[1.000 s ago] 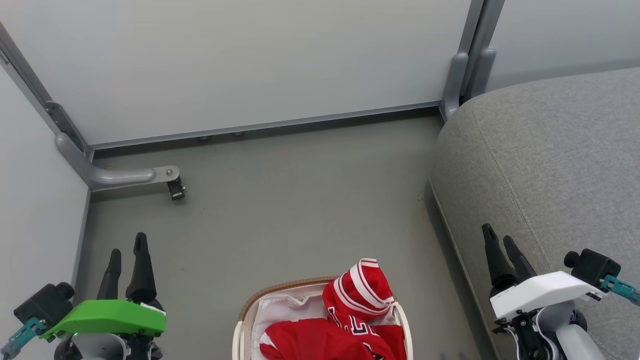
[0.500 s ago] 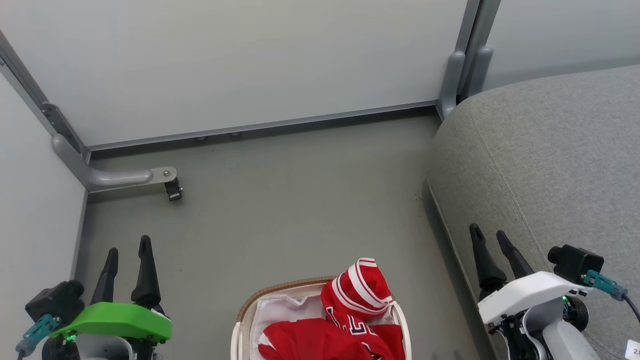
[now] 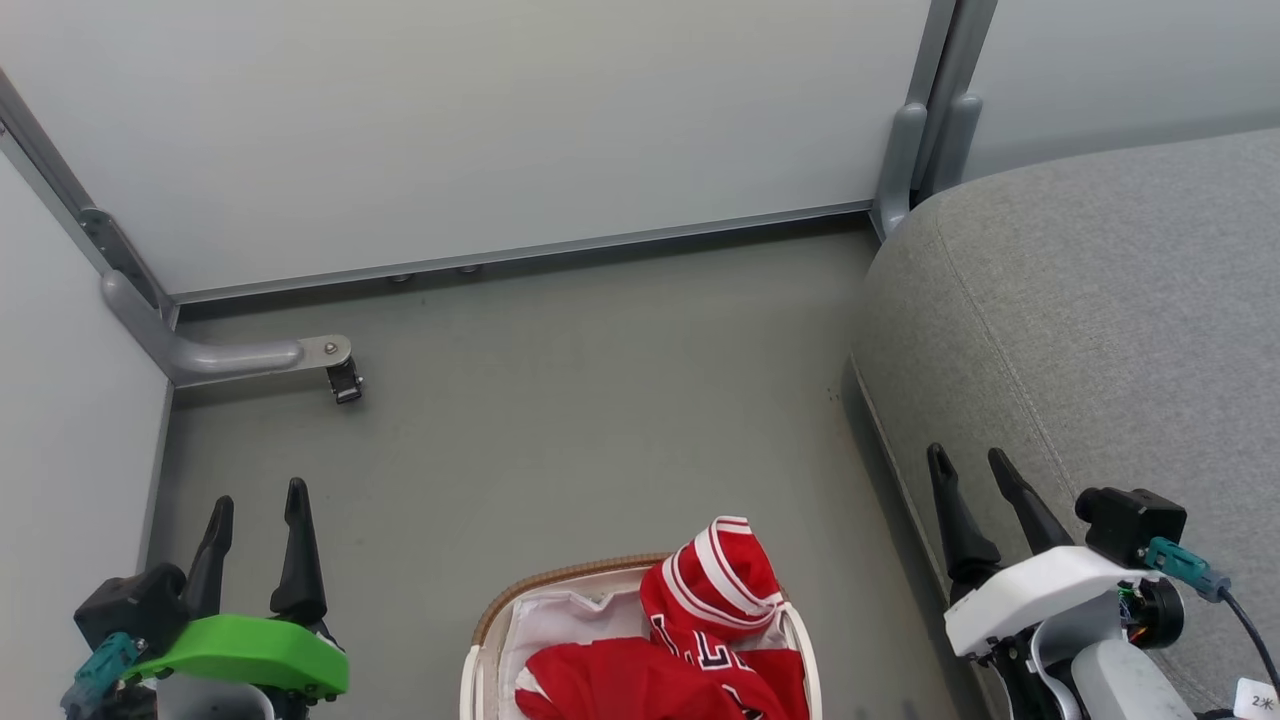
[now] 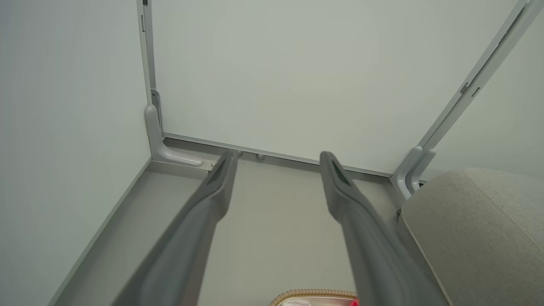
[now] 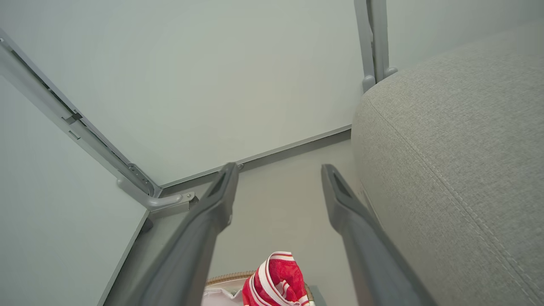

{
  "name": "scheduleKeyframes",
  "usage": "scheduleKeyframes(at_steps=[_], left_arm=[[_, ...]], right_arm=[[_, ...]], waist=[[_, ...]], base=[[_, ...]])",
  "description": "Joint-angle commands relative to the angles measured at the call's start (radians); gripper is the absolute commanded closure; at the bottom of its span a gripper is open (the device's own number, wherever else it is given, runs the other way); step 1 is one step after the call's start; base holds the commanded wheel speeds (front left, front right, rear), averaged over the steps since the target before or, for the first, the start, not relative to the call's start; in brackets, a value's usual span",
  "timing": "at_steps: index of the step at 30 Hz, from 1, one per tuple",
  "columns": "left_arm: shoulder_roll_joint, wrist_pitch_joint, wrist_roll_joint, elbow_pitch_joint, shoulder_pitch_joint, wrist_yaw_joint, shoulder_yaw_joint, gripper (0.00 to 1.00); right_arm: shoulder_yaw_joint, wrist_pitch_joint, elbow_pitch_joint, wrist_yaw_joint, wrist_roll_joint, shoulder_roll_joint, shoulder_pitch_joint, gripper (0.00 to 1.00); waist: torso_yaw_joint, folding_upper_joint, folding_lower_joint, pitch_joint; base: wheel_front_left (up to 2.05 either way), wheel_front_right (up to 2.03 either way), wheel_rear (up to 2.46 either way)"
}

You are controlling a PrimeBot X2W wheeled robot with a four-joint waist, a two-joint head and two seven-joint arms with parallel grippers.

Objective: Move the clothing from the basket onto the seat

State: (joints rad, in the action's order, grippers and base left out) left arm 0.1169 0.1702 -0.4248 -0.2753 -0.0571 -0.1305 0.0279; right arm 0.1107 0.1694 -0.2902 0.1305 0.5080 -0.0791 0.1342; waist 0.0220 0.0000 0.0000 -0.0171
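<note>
At the bottom centre of the head view, a bright red basketball jersey (image 3: 715,600) with white-striped trim lies heaped in an oval white perforated plastic laundry basket (image 3: 560,578) with a brown woven-look rim. The basket stands on a plain grey floor (image 3: 600,400). One striped fold of the jersey pokes up above the rim on the basket's right side.

Over the last second the white-bodied right tool (image 3: 967,453), with two long dark fingers, has drifted leftward toward the basket and its fingers have stayed wide open. The green-bodied left tool (image 3: 258,492) has sunk a little in the view and also turned somewhat. Both tools are empty, with fingers apart. This reads as the start of a reach, and the jersey is not yet lifted.

The jersey lies between the two tools, nearer the robot than their fingertips. It is closer to the right tool and touches neither. The large grey woven-fabric upholstered seat (image 3: 1100,300) rises near the basket, on the right.
</note>
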Motion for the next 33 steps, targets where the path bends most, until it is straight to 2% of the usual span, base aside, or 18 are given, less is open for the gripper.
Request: scheduleKeyframes(at_steps=[1, 19, 26, 30, 33], left_arm=[[0.01, 0.01, 0.026, 0.005, 0.002, 0.0, 0.002, 0.0], [0.005, 0.049, 0.16, 0.004, 0.016, 0.0, 0.008, 0.0], [0.0, 0.063, 0.171, -0.006, 0.023, 0.0, 0.003, 0.0], [0.003, 0.07, 0.189, -0.015, 0.028, 0.0, -0.027, 0.0], [0.01, 0.077, 0.2, -0.024, 0.003, 0.0, -0.094, 0.0]], right_arm=[[0.004, 0.012, 0.011, 0.0, -0.027, -0.006, 0.016, 0.0], [-0.011, 0.05, -0.02, 0.0, -0.206, 0.007, 0.015, 0.0], [-0.015, 0.064, -0.038, 0.0, -0.259, 0.014, 0.015, 0.0], [-0.01, 0.073, -0.036, 0.0, -0.291, 0.016, 0.023, 0.0], [-0.005, 0.078, -0.019, 0.0, -0.316, 0.019, 0.041, 0.0]], waist=[[0.001, 0.0, 0.0, 0.0], [0.003, 0.0, 0.0, -0.004], [0.007, 0.0, 0.0, -0.006], [0.016, 0.0, 0.0, -0.021], [0.029, 0.0, 0.0, -0.069]], base=[[0.0, 0.0, 0.0], [0.0, 0.0, 0.0], [0.0, 0.0, 0.0], [0.0, 0.0, 0.0], [0.0, 0.0, 0.0]])
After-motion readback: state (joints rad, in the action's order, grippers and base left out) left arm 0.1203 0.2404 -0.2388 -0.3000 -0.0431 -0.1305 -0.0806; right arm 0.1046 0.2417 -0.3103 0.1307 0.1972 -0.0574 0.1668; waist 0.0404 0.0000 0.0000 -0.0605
